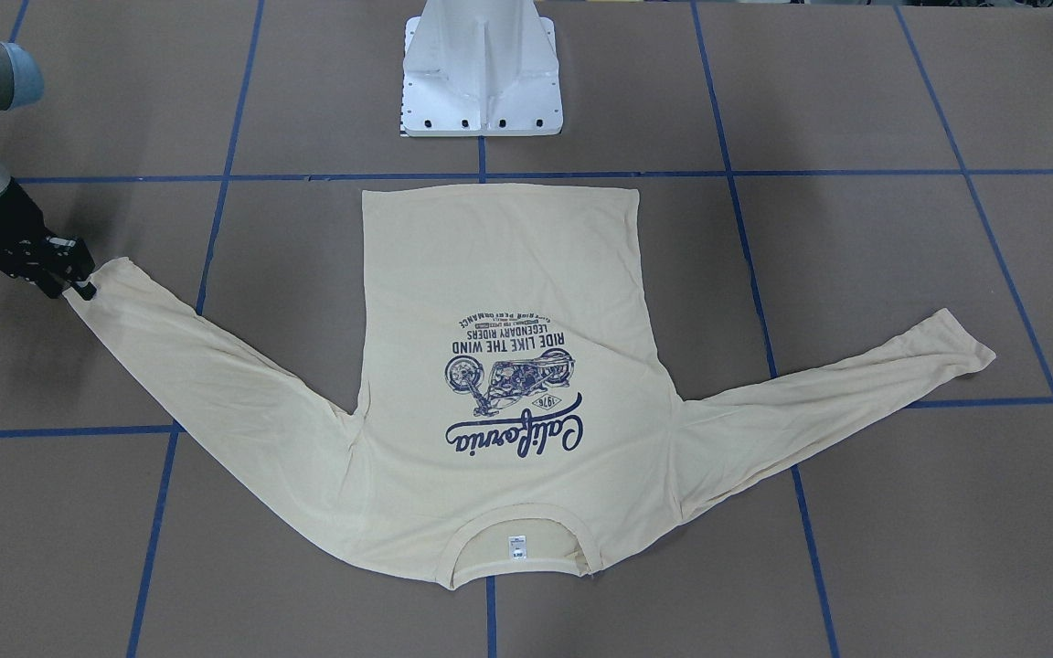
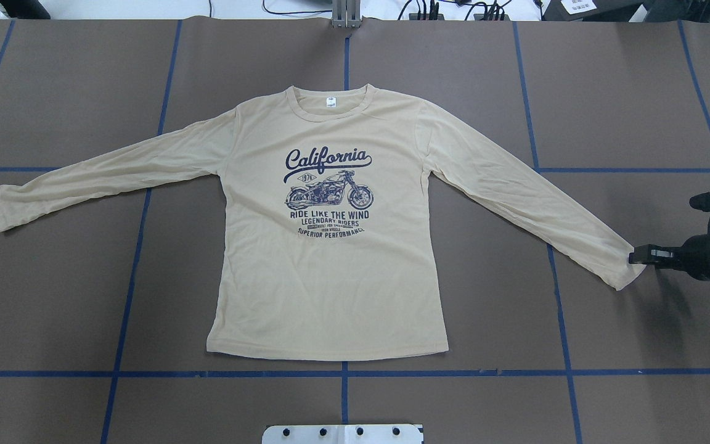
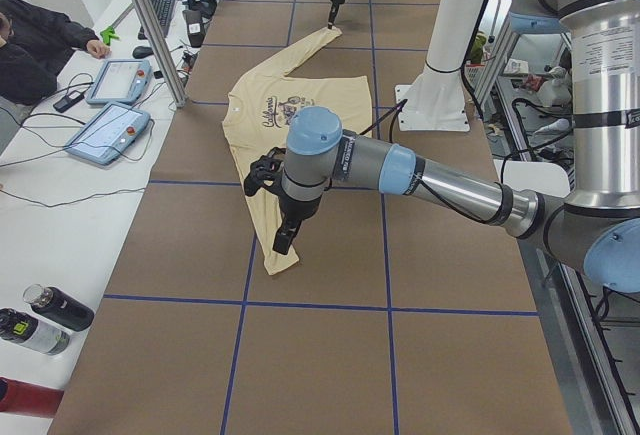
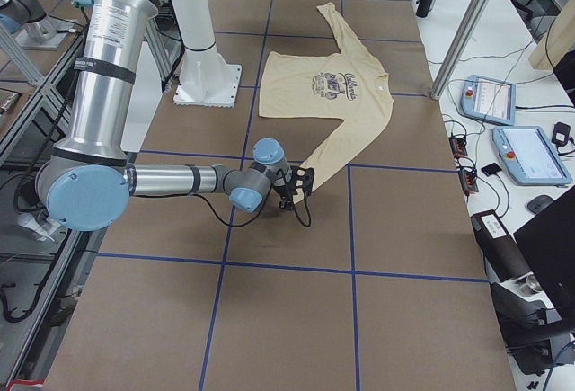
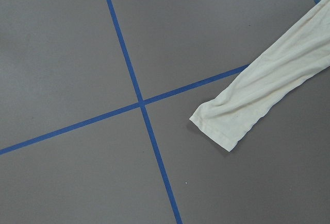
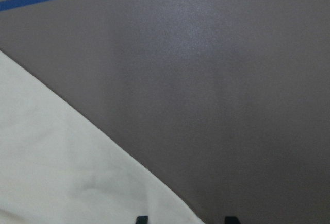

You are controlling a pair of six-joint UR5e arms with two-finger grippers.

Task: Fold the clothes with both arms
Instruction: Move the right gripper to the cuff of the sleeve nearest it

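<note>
The cream long-sleeved shirt (image 2: 330, 277) lies flat on the brown table with its navy "California" motorcycle print facing up and both sleeves spread out. My right gripper (image 2: 638, 256) sits low at the end of one sleeve, at that cuff (image 2: 623, 271). In the right wrist view its fingertips (image 6: 142, 219) stand apart at the bottom edge, open, with the cloth's edge (image 6: 62, 172) reaching between them. My left gripper (image 3: 285, 235) hangs above the other cuff (image 5: 227, 123), apart from it. Only the exterior left view shows this gripper, so I cannot tell its state.
The white pedestal base (image 1: 481, 73) stands just behind the shirt's hem. Blue tape lines (image 2: 342, 373) cross the table. Beyond the collar side runs a bench with tablets (image 3: 110, 130), bottles (image 3: 50, 310) and a metal post (image 3: 150, 25). A person's sleeve (image 3: 40, 40) rests there.
</note>
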